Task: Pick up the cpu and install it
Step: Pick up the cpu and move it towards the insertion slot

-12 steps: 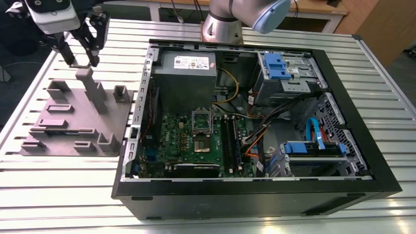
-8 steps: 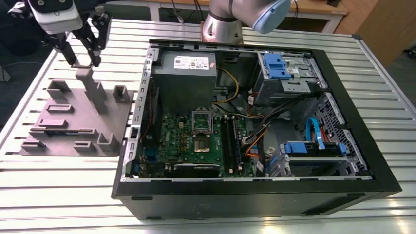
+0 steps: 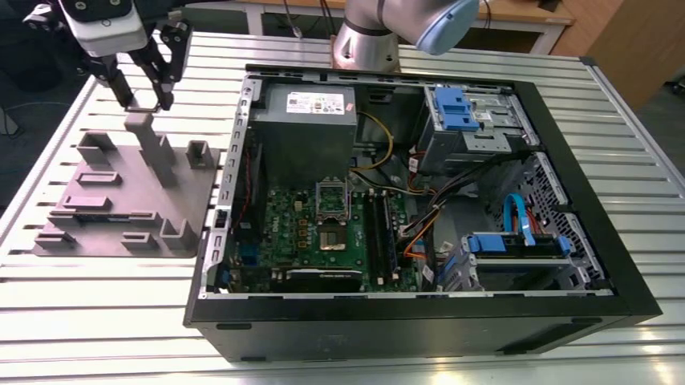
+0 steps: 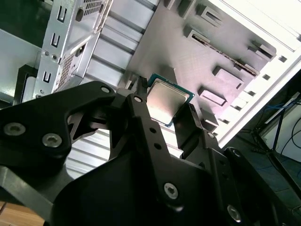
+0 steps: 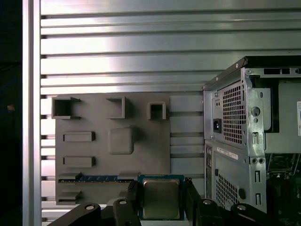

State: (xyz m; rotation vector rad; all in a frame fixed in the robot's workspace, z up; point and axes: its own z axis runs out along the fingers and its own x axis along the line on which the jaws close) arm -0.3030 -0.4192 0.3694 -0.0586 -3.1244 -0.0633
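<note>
The cpu [image 5: 161, 197], a small square chip with a silvery top and a dark green rim, sits between my gripper's two black fingers [image 5: 133, 197] in both wrist views. The gripper [image 4: 165, 107] is shut on the cpu [image 4: 168, 100] by two opposite edges. In the exterior view the gripper [image 3: 146, 101] hangs just above the tall block of the grey plastic plate [image 3: 118, 216], at the exterior view's left of the computer case. The motherboard's cpu socket [image 3: 330, 210] lies in the case with its metal frame raised.
The open black computer case [image 3: 428, 314] holds a power supply [image 3: 308, 108], cables and blue drive bays [image 3: 517, 245]. Its perforated rear wall [image 5: 237, 122] stands close beside the plate [image 5: 141, 141]. The slatted metal table [image 3: 96, 305] runs all around. The arm's base [image 3: 370, 44] stands behind the case.
</note>
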